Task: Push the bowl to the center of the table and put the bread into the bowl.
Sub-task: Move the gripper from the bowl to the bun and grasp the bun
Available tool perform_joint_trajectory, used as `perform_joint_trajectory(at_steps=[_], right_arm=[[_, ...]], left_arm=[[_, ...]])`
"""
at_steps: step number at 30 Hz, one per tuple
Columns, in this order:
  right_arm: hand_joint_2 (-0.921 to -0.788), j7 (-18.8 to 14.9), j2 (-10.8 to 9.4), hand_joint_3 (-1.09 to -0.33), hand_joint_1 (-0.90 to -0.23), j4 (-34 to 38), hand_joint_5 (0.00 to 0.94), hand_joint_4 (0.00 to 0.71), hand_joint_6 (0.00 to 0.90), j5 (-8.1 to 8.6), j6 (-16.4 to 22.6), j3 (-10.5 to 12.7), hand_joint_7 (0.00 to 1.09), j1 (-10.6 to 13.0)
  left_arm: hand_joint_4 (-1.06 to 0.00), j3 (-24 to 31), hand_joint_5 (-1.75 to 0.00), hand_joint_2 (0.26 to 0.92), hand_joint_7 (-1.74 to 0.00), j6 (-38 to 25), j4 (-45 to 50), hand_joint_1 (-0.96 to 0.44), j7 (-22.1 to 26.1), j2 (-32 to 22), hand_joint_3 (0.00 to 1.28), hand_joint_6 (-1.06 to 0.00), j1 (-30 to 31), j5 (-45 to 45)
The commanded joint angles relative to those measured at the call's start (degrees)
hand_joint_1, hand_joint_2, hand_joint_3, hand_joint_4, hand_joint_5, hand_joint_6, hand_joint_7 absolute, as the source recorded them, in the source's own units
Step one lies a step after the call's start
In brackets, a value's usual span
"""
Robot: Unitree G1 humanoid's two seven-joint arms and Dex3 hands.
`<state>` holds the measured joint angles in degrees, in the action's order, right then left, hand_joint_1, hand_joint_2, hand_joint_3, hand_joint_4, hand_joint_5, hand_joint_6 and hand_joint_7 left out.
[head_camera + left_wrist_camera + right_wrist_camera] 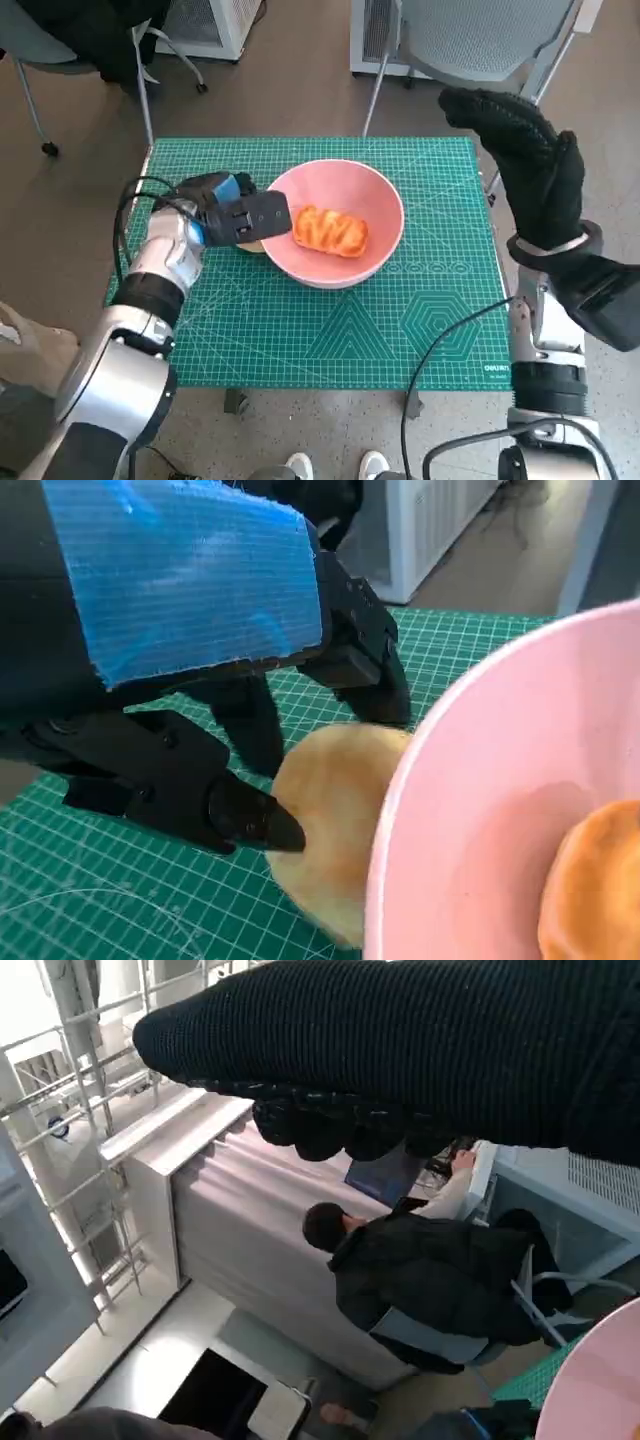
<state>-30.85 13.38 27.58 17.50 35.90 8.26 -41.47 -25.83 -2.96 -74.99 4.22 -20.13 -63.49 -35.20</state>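
The left hand (pixel 190 680), blue tape over its back, fills the left wrist view; its black fingers (pixel 245 820) are spread around a pale round bun (pixel 330 830), one tip touching the bun's side, another reaching over its far edge. Whether they actually grip it cannot be told. The bun lies on the green mat (pixel 90 900), pressed against the outer wall of the pink bowl (pixel 450 780).

In the head view the left hand (pixel 235 215) sits at the bowl's (pixel 375 195) nine o'clock, against its rim, with the bun (pixel 252 245) just peeping out beneath it. The bowl stands near the middle of the mat (pixel 330 340) that covers the desk. Inside it lies a golden, braided bread (pixel 330 232), a little toward five o'clock from the bowl's centre.

The right hand (pixel 525 165) is raised well clear of the desk at the bowl's three o'clock, holding nothing, gloved fingers (pixel 480 105) extended and close together.

The right wrist view shows a seated person (pixel 430 1280) in a dark jacket.
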Motion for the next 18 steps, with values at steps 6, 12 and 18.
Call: perform_joint_trajectory(at_steps=[6, 12, 18], right_arm=[[-0.921, -0.35, 0.20, -0.781, -0.710, 0.73, 0.000, 0.140, -0.001, -0.70, -0.79, -0.30, 0.51, 1.11], [-0.921, -0.49, 0.22, -0.781, -0.710, 0.83, 0.000, 0.140, -0.001, -0.63, -0.59, -0.29, 0.51, 0.99], [-0.921, -0.62, 0.23, -0.781, -0.710, 1.15, 0.000, 0.140, -0.001, -0.69, -0.12, -0.26, 0.51, 0.85]], left_arm=[[-0.79, 1.84, -0.98, 0.916, -1.23, 1.30, -0.54, 0.00, -0.84, -1.18, 0.03, -0.63, 0.96, 1.29], [-0.79, 2.67, -0.99, 0.919, -1.22, 0.91, -0.83, 0.00, -0.58, -1.25, 0.03, -0.63, 1.17, 1.69], [-0.78, 2.65, -1.02, 0.920, -1.22, 0.39, -1.01, 0.00, -0.53, -1.31, 0.03, -0.61, 1.28, 1.96]])
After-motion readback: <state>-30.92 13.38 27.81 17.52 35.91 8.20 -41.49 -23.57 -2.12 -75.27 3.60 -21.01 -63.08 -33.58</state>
